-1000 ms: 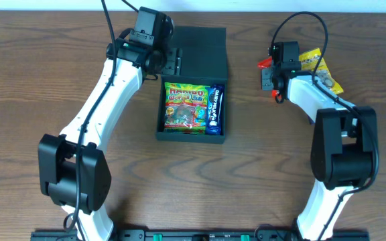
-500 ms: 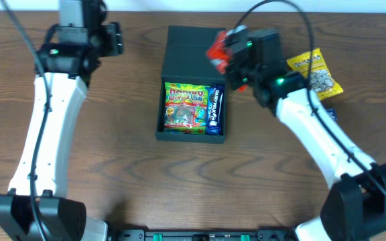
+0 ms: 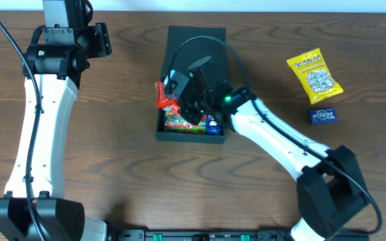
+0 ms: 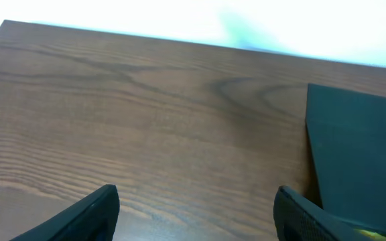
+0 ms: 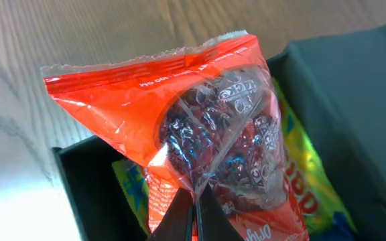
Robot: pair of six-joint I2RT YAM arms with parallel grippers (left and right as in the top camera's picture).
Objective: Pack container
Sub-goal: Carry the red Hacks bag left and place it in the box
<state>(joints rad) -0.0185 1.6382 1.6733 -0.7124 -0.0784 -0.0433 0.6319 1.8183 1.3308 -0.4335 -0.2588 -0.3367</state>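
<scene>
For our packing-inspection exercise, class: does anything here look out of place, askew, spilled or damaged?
Nothing is spilled or torn. One thing stands out: the red packet, pinched by the right end effector, hangs over the left wall of the container rather than its middle, so it might catch the rim.

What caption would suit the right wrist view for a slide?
Right gripper holds a red-and-clear plastic snack packet over the open dark teal-green square cardboard container.

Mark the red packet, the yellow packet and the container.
red packet (image 5: 206, 140), right wrist view, clear window
yellow packet (image 3: 315, 75), overhead view, its middle
container (image 3: 181, 33), overhead view, open lid
</scene>
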